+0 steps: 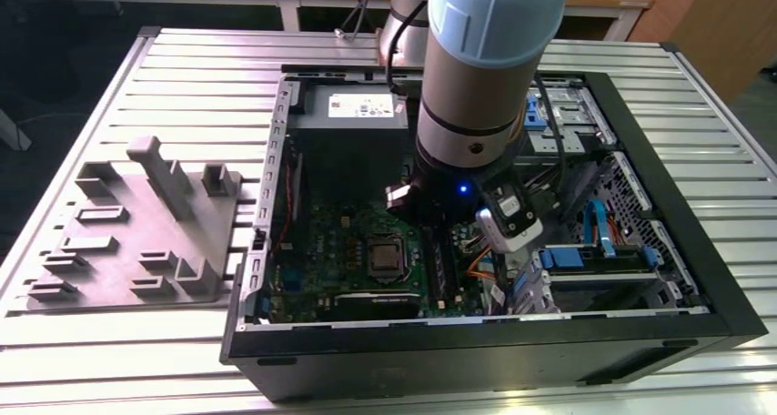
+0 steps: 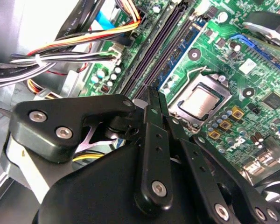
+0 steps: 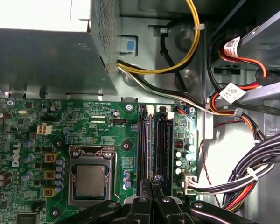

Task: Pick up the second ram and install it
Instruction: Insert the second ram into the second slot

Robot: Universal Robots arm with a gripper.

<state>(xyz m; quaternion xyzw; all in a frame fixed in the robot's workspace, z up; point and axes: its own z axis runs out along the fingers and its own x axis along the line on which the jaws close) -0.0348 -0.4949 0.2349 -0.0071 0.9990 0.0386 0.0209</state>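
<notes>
My gripper (image 2: 154,95) (image 3: 154,179) is shut, with nothing visible between its fingers. Its tips hang just above the long black memory slots (image 3: 147,140) (image 2: 161,49) on the green motherboard (image 3: 98,126). A thin blue-green strip (image 2: 179,53) (image 3: 164,140) stands on edge in the slot row, between the dark slots and the processor socket (image 2: 200,100) (image 3: 91,179). I cannot tell whether this strip is the second ram. In the exterior view the arm (image 1: 486,87) reaches down into the open computer case (image 1: 698,278).
The power supply (image 1: 352,110) (image 3: 46,56) sits at the far end of the case. Bundled cables (image 2: 60,51) (image 3: 252,177) run close beside the slots. Drive bays (image 1: 595,251) are at the exterior view's right. A grey fixture tray (image 1: 134,224) lies on the slatted table at its left.
</notes>
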